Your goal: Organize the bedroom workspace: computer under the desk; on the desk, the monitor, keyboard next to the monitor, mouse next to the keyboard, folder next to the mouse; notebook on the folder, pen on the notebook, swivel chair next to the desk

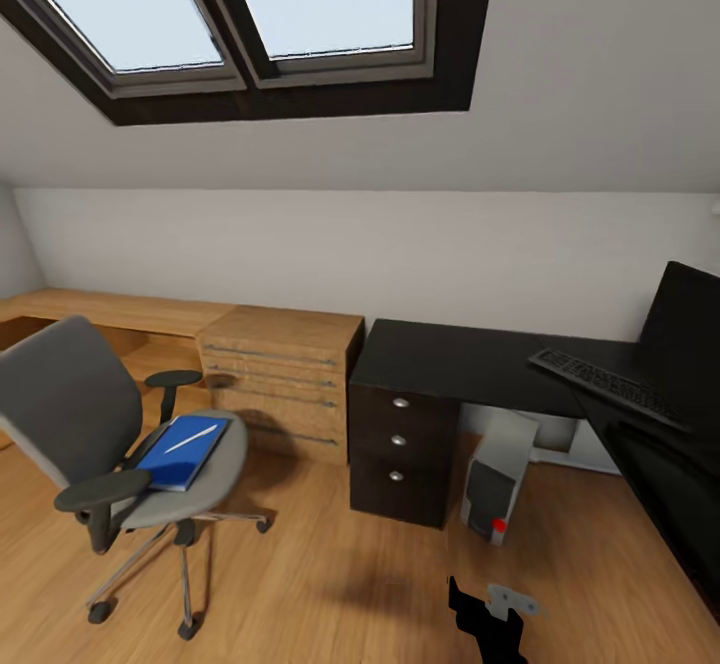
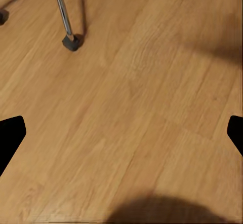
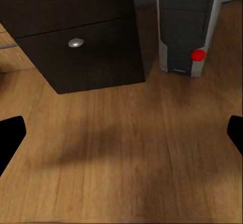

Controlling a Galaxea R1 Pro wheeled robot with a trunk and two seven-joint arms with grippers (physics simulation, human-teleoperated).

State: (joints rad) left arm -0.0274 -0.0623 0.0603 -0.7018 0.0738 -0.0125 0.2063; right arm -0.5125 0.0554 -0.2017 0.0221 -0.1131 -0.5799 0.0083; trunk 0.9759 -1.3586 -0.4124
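Folder (image 1: 183,451) w/ pen (image 1: 191,438) on swivel chair (image 1: 80,424) seat.

Head high; wrists low over floor (image 2: 131,107).

Skylight (image 1: 250,14) in sloped ceiling, white wall (image 1: 400,254), wooden drawer unit (image 1: 285,374) beside long wood counter (image 1: 110,309), wood floor (image 1: 330,574).

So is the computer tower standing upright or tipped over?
Upright. The computer stands on its base on the floor under the desk, front panel vertical with the red light low.
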